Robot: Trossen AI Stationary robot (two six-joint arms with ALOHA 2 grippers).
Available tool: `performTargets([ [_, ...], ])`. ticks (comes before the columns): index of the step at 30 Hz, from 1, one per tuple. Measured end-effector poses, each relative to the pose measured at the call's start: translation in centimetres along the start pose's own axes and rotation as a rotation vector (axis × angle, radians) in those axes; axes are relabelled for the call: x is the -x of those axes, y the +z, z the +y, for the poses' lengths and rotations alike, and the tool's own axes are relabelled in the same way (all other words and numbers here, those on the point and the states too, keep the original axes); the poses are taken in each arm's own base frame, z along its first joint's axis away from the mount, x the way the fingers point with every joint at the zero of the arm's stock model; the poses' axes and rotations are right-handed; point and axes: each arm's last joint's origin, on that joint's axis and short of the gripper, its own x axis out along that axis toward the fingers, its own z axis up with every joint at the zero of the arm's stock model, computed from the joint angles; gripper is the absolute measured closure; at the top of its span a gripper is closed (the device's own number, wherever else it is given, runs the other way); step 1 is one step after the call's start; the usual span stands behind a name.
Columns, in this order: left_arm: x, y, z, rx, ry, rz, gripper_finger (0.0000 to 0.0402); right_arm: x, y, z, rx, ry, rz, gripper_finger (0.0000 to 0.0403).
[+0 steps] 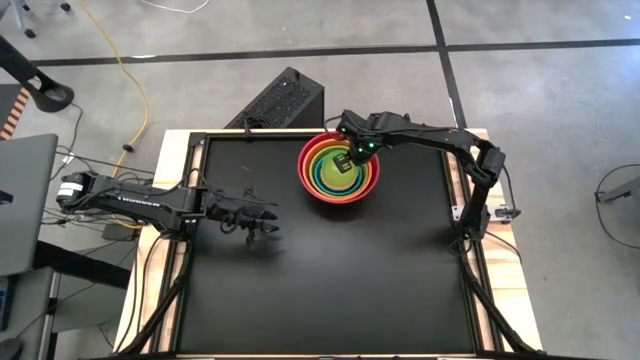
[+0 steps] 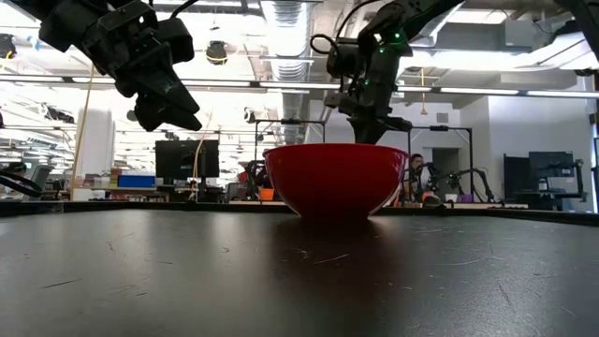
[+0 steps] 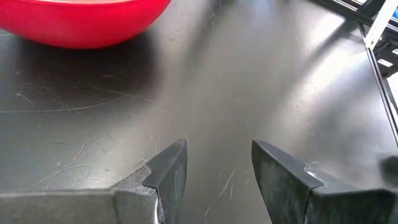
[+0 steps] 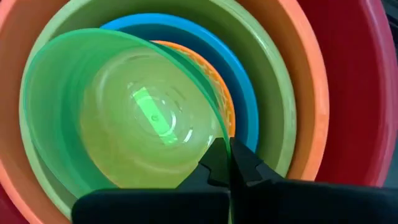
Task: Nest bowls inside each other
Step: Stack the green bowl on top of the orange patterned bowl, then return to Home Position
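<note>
A stack of nested bowls (image 1: 338, 168) stands at the table's far middle, with the red bowl (image 2: 335, 178) outermost. Inside it sit the orange bowl (image 4: 314, 124), the lime-green bowl (image 4: 280, 106), the blue bowl (image 4: 245, 93) and a speckled one (image 4: 214, 78). My right gripper (image 4: 229, 152) is shut on the small bright green bowl (image 4: 124, 118), which sits tilted down inside the stack's hollow. My left gripper (image 3: 214, 168) hangs open over the table's left part (image 1: 265, 228) with nothing between its fingers. My right gripper pinches the small green bowl's rim (image 4: 219, 127) between its two fingers (image 4: 211, 167), one on the inner side of the wall and one on the outer. The fingers come steeply from above. The bowl hangs tilted inside the stack; whether its bottom touches the bowl beneath cannot be told.
Bare black tabletop (image 1: 330, 270) spreads near and to both sides of the stack. A black box (image 1: 285, 100) lies beyond the table's far edge. The table's metal frame (image 3: 376, 28) runs along its edges.
</note>
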Motion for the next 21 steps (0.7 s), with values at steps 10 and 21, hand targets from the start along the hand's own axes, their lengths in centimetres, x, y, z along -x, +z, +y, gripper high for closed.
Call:
performTargets([
  [10, 0.0, 0.01, 0.0, 0.0, 0.0, -0.001, 0.0233, 0.0, -0.04, 0.37, 0.017, 0.005, -0.015, 0.0333],
  [21, 0.0, 0.01, -0.01, 0.004, -0.002, -0.001, 0.0233, 0.01, 0.03, 0.34, 0.021, -0.014, -0.03, 0.027],
])
